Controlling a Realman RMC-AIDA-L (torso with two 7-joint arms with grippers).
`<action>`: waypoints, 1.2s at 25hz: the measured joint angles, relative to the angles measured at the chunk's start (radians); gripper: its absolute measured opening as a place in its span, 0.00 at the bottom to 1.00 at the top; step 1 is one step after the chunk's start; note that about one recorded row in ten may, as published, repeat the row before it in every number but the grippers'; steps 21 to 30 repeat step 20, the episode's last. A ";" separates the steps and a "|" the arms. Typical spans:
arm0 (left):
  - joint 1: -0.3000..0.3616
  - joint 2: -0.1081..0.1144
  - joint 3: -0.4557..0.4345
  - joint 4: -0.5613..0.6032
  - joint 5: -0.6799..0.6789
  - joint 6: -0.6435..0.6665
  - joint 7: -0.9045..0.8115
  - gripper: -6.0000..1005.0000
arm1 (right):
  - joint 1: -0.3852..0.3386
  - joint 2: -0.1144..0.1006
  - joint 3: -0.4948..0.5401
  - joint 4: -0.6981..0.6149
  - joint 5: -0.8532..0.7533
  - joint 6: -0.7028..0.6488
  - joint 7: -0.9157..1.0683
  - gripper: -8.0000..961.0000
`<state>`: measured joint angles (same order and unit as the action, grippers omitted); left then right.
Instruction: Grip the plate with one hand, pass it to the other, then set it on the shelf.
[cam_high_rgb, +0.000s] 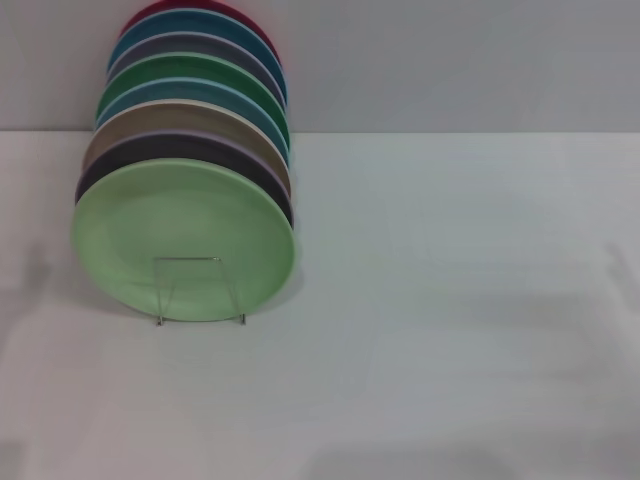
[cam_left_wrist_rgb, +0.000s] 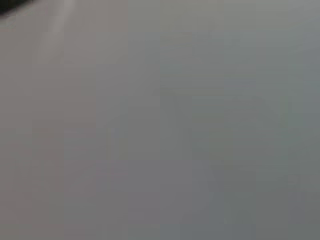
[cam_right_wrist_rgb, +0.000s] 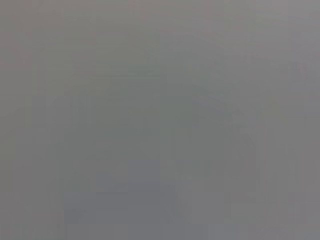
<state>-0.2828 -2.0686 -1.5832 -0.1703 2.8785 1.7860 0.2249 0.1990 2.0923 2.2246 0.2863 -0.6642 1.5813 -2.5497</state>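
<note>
The pale mint-green plate (cam_high_rgb: 185, 240) stands upright at the front of the clear shelf (cam_high_rgb: 198, 290), its rim overhanging the bracket on both sides; behind it, a row of coloured plates (cam_high_rgb: 190, 110); white tabletop (cam_high_rgb: 460, 300) stretches bare beside the shelf; neither pincer shows, so their state cannot be told.

surface (cam_right_wrist_rgb: 160, 120): plain grey, flat, fills the whole view
detail: basically none, just a slightly darker patch toward one edge
objects: can't make out any
</note>
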 joint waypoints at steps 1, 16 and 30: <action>-0.001 0.002 -0.027 0.013 0.000 -0.028 -0.062 0.61 | 0.003 0.000 -0.002 -0.016 0.020 -0.007 -0.034 0.60; 0.000 -0.004 -0.148 0.047 0.001 -0.316 -0.290 0.80 | 0.052 0.000 0.002 -0.088 0.054 -0.067 -0.144 0.88; 0.005 -0.009 -0.146 0.051 0.001 -0.306 -0.288 0.81 | 0.048 0.000 -0.003 -0.090 0.054 -0.063 -0.155 0.88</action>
